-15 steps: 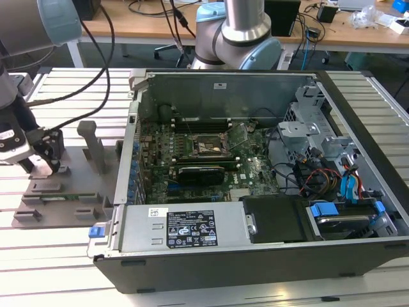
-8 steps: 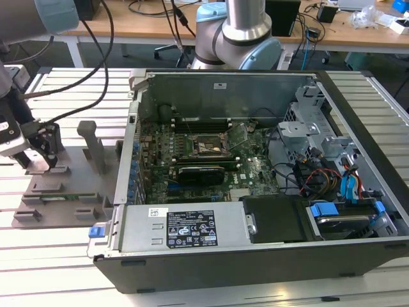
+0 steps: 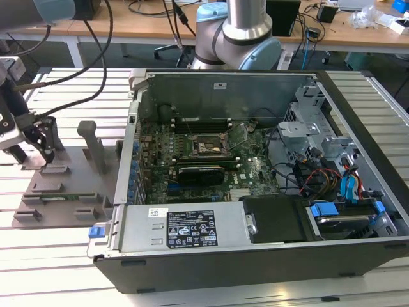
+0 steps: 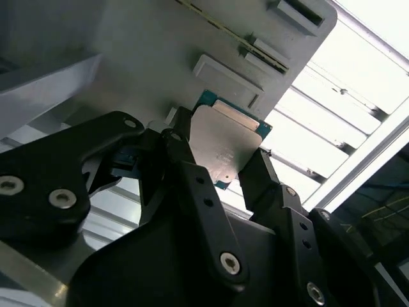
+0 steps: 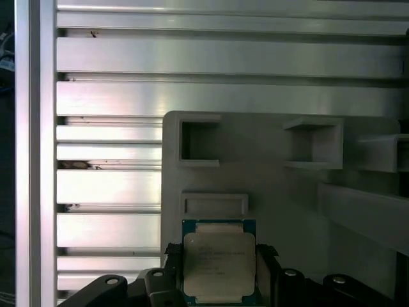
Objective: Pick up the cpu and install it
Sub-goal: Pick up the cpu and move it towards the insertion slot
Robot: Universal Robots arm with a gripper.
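Currently tool clamps cpu edges, pointing down over grey tray.

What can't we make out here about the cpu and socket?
Silvery-grey square cpu: one edge cut off by the first wrist view's border; underside faces away.
Whether it rests on the grey holder plate: unclear in both wrist views.
Dark square socket: contacts too small in the exterior view.

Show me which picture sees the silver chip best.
The first wrist view: the cpu faces the camera, metal top plain, held by the gripper. The second wrist view shows it slanted, fingers covering its edges. The exterior view leaves it too small to make out.
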